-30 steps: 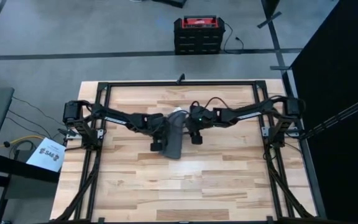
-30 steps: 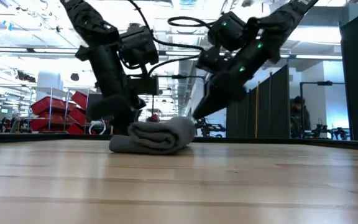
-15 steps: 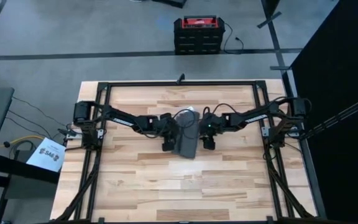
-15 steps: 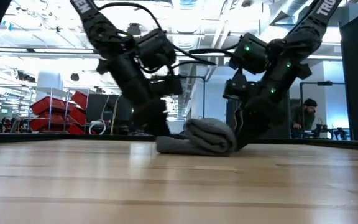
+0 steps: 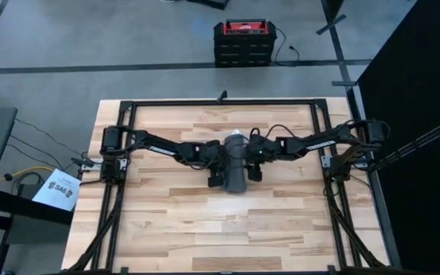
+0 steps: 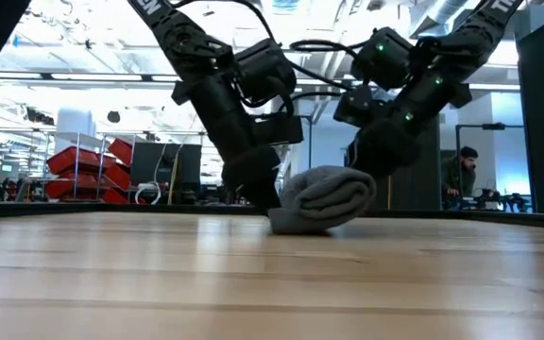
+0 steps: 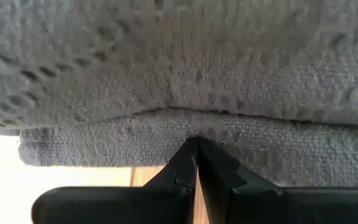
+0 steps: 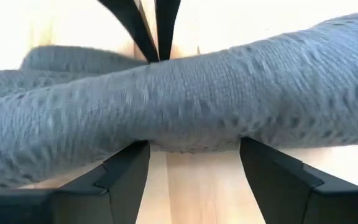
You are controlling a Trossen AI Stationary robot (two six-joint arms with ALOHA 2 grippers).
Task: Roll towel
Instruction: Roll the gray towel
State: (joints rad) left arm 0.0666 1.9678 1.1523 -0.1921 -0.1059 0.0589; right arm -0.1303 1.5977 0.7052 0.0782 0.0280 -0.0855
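The towel (image 5: 237,163) sits as a rolled bundle near bench (image 5: 205,229) centre, slightly toward 12 o'clock, on the wood. Its long axis runs 12 to 6 o'clock in the high view; one narrower end with a pale bit points to 12, the blunter end to 6. Left claw (image 5: 217,162) presses at the roll's 9 o'clock side, fingers pinched together with the tips at the fold line and low against the bench in its wrist view; whether cloth is caught between them is not visible. Right claw (image 5: 254,159) at the 3 o'clock side, fingers spread wide with the roll bulging between them, not clamped. Risks, as a judgement: the roll looks loose and lopsided in the low view, so if either claw lets go or pulls off sideways the outer layer could spring open; the two claws are close across the roll, so pushing further inward could knock fingers together; a snagged left tip could drag the bundle and skew the axis.
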